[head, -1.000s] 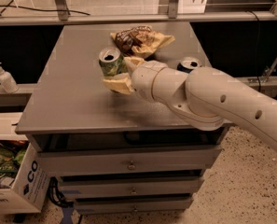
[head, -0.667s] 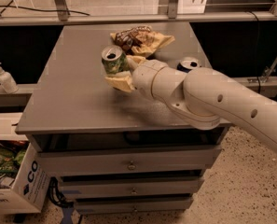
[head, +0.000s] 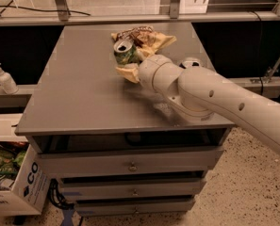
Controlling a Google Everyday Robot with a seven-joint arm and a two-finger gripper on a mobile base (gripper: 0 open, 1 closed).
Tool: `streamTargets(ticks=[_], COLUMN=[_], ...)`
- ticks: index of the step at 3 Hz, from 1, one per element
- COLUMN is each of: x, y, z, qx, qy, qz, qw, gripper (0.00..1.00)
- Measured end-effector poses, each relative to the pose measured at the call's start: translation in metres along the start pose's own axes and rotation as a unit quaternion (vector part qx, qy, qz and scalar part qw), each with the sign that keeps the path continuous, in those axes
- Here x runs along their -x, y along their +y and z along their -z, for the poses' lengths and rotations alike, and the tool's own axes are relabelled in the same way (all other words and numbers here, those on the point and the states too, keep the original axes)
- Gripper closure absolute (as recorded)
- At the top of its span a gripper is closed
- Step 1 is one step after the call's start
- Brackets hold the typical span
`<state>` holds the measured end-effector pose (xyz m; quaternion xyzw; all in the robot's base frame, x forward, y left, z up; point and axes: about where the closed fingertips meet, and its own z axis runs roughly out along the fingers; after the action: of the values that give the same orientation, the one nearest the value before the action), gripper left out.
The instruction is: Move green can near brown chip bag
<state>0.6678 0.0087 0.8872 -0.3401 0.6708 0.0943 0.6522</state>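
Green can [head: 124,53] now closer to chip bag [head: 151,40] than a second ago, arm carrying it. Can is just short of bag's near-left edge. Gripper [head: 127,67], just in front of bag, clamps can's lower side. Can likely light, thin-walled, slick: hold mid-body, gentle squeeze.

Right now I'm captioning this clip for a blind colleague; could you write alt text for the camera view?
A white robot arm reaches from the right across a grey table, its gripper at a tilted green can beside a brown chip bag near the far edge. A soap bottle stands on a ledge at left.
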Motion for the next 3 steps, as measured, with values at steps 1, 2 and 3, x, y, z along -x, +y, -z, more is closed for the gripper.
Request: streamTargets(ticks=[1, 2, 3], x=[-0.004, -0.013, -0.020], y=[-0.023, -0.038, -0.047], z=[-0.010, -0.019, -0.025], qx=[-0.042, -0.075, -0.100], qy=[0.001, 0.005, 0.006], qz=[-0.005, -0.019, -0.038], qw=[0.9991, 0.9970, 0.9942], gripper=[1.00, 1.00, 1.00])
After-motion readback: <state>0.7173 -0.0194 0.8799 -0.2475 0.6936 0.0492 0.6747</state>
